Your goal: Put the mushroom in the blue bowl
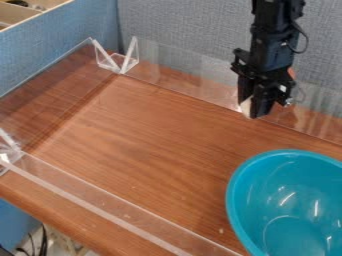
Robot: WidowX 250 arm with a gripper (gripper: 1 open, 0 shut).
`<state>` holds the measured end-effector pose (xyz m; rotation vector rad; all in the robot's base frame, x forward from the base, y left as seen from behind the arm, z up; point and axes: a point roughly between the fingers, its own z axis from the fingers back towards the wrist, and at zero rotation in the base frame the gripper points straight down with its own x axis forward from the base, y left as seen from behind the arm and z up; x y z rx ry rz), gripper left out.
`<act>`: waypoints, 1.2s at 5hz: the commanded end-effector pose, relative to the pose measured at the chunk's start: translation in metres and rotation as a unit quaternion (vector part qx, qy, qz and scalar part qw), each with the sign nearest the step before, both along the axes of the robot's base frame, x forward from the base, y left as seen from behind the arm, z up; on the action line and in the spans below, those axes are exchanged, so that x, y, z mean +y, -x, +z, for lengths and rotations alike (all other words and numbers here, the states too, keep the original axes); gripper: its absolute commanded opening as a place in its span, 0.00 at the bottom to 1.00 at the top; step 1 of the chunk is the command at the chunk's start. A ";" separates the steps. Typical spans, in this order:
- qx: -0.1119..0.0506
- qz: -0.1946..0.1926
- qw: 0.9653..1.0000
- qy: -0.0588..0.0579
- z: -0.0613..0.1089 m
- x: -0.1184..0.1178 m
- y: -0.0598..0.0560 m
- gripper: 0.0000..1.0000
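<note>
Clearly the gripper (265, 103) hangs nose-down above the far right part of the worktop (147, 140), its dark fingers drawn close together. Whether they are clamped on anything is hard to read: the fingertips are black against a pale background but a cream piece of the mushroom shows between them, at the left. The mushroom cannot be made out on the wood, so my judgement is that it sits inside the narrow grip, which would explain why the fingers are neither fully shut nor spread. The vertical pose suits a carry: a small toy pinched from above is least likely to slip sideways.

Nearer the camera and to the right lies the blue bowl (254, 180), empty, its rim cut by the picture's edge. The gripper is well apart from it, above and behind the rim. A clear plastic fence (80, 190) runs round the wooden surface, presumably to keep stray things from rolling off. Blue panels (160, 25) stand behind.
</note>
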<state>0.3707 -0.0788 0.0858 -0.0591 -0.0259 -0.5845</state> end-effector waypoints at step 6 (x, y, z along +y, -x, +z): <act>-0.073 -0.008 0.997 0.023 0.038 0.008 -0.009 0.00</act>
